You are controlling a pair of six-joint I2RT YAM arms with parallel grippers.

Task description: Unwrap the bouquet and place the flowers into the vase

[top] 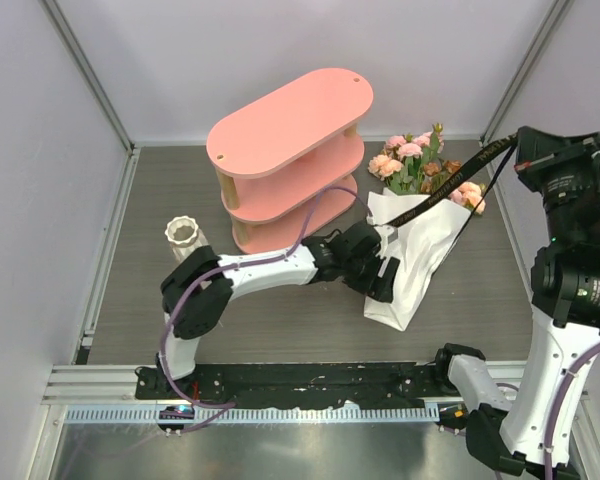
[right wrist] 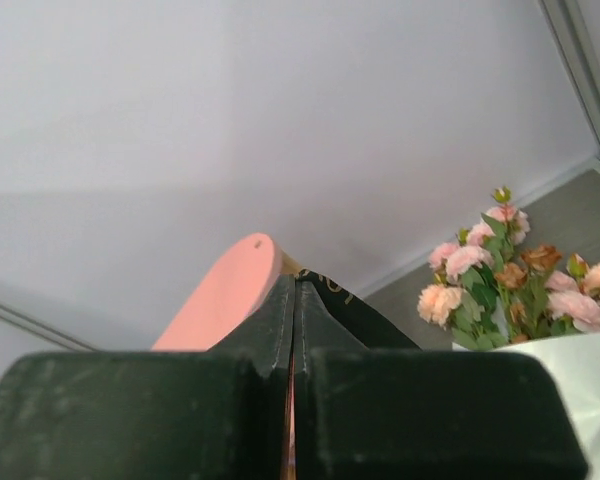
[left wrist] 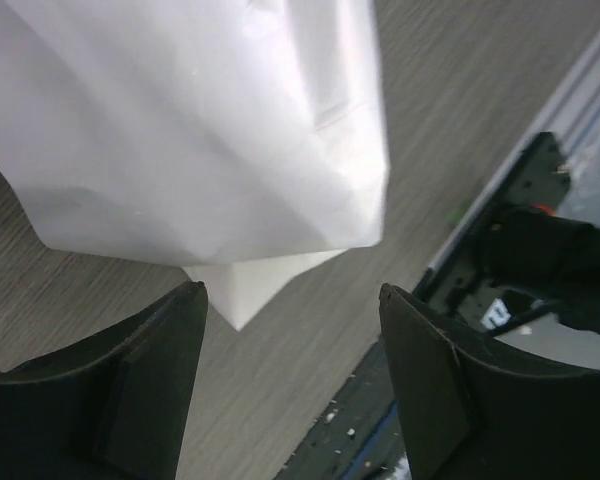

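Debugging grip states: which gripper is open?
The left gripper, jaws spread near the white paper; the right gripper is clamped shut on the black ribbon.

We see a grey wood-grain table point(top: 470, 300) boxed in by plain white walls: back wall point(top: 300, 50), left wall point(top: 30, 250), right wall point(top: 590, 60). Aluminium posts point(top: 90, 75) run up the back corners. Pink oval three-tier shelf point(top: 290, 120) with wooden pegs stands near the back. Metal rail point(top: 100, 378) edges the near side. Light is soft and even.
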